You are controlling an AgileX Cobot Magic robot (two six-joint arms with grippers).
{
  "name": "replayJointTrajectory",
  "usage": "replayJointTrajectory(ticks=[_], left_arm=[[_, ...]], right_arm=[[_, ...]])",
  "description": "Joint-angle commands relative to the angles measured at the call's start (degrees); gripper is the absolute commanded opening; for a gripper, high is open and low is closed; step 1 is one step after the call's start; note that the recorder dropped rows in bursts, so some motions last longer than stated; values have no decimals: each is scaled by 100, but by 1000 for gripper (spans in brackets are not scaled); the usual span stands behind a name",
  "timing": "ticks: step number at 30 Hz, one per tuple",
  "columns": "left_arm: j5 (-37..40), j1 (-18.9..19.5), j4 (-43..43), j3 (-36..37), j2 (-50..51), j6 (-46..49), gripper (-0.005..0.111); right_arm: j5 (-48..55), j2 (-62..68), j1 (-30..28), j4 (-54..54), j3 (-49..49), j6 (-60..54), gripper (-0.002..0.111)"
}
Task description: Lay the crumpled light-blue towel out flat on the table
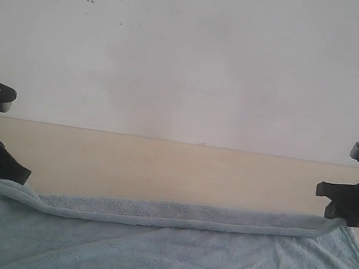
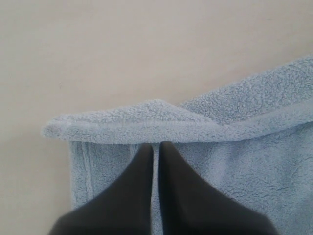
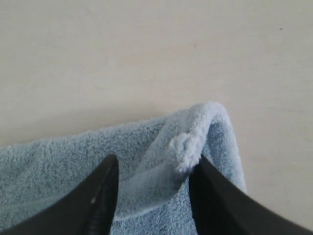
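The light-blue towel (image 1: 181, 256) lies across the near part of the table (image 1: 161, 165), its far edge folded back in a long strip. My left gripper (image 1: 16, 174) hovers above the towel's far left corner. In the left wrist view the left gripper (image 2: 156, 145) is shut, with nothing between its fingers and the tips well above the folded hem. At the far right corner my right gripper (image 1: 331, 211) stands open. In the right wrist view the right gripper (image 3: 155, 164) straddles a raised fold of towel (image 3: 58, 161) that touches one finger (image 3: 210, 196).
A white wall (image 1: 178, 53) with a few dark specks rises behind the table. A bare beige band of table runs between the wall and the towel's folded edge. The towel runs out of the exterior view at the bottom.
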Motion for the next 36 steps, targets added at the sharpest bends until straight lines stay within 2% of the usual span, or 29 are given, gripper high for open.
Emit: replayJointTrajectory(ticks=[1, 2, 6, 7, 12, 19, 24, 26, 29, 30, 34, 36], left_arm=[[-85, 15, 15, -46, 2, -20, 4], [-85, 15, 15, -46, 2, -20, 4], [-85, 15, 15, -46, 2, -20, 4], [-85, 15, 15, -46, 2, -20, 4], [-85, 15, 15, -46, 2, -20, 4], [-96, 15, 15, -46, 2, -20, 4], [-96, 15, 15, -46, 2, -20, 4], [-74, 15, 5, -46, 2, -20, 4], [-32, 15, 4, -46, 2, -20, 4], [-18, 15, 4, -46, 2, -20, 4], [61, 15, 4, -46, 2, -20, 4], [75, 15, 4, -46, 2, -20, 4]], right_arm=[[-65, -7, -5, 12, -29, 32, 39], [-65, -7, -5, 12, -29, 32, 35], [-117, -7, -5, 25, -29, 32, 2], [-130, -7, -5, 58, -29, 32, 0], [-246, -7, -5, 346, -101, -5, 3], [-219, 68, -5, 369, -774, 131, 3], [492, 707, -5, 369, -1574, 735, 4], [707, 1053, -5, 369, -1924, 863, 16], [615, 1377, -5, 369, -2314, 945, 54], [539, 1416, -5, 369, -2401, 1031, 58], [529, 1389, -5, 369, -2543, 1072, 38], [515, 1282, -5, 369, -2543, 948, 35]])
